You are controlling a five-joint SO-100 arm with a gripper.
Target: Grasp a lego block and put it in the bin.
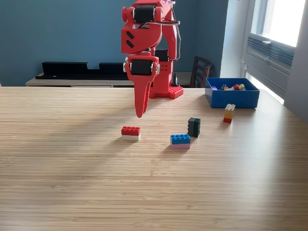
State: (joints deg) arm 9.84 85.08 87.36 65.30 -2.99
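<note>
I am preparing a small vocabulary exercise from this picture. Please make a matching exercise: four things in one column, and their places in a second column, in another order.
Things:
1. red and white block
2. blue and pink block
3. yellow and red block
4. gripper

Places:
A. just in front of the bin
B. in the air above the table
C. beside the dark block, nearer the camera
D. on the table, just below the gripper tip

Pairs: 1-D, 2-C, 3-A, 4-B
</note>
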